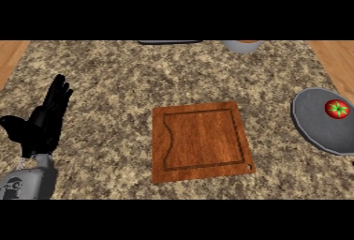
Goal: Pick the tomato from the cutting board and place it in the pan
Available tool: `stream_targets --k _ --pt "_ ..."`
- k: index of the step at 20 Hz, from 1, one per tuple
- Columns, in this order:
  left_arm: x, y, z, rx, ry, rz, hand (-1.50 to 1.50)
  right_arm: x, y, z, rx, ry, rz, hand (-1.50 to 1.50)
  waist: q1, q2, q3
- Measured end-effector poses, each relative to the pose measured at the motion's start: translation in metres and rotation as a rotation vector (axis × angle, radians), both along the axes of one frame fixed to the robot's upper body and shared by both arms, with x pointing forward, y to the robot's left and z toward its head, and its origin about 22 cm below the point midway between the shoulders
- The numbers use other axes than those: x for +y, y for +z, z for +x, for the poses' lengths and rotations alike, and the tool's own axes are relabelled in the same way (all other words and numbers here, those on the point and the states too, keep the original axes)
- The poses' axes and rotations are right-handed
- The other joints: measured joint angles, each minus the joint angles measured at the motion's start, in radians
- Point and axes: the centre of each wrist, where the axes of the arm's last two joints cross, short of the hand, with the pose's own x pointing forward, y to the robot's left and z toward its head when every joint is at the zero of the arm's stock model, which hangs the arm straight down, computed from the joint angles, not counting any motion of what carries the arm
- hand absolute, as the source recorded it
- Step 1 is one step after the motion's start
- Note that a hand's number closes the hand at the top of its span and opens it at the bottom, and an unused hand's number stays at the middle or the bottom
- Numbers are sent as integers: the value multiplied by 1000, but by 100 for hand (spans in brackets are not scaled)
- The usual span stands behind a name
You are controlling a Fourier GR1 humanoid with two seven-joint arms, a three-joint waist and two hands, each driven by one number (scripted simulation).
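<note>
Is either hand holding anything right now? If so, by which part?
Nothing is held. The left hand rests open at the view's left, fingers up. The right hand is not in view. The tomato lies in the pan, untouched.

Speckled beige-brown stone counter (104, 70) fills the view. Grey round vessel (241, 46) at far edge, right of centre, cut off by frame. Dark flat item (169, 42) at far edge, centre. Bare wood (10, 54) beyond both far corners.
</note>
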Motion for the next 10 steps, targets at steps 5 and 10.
stream_targets --k 5,10 --pt "-2 1 1 -5 -2 1 0 20 9 -55 -15 13 4 -150 -3 3 -1" --pt "-3 8 9 -16 -18 -1 0 56 36 -99 12 11 -9 -150 18 11 2"
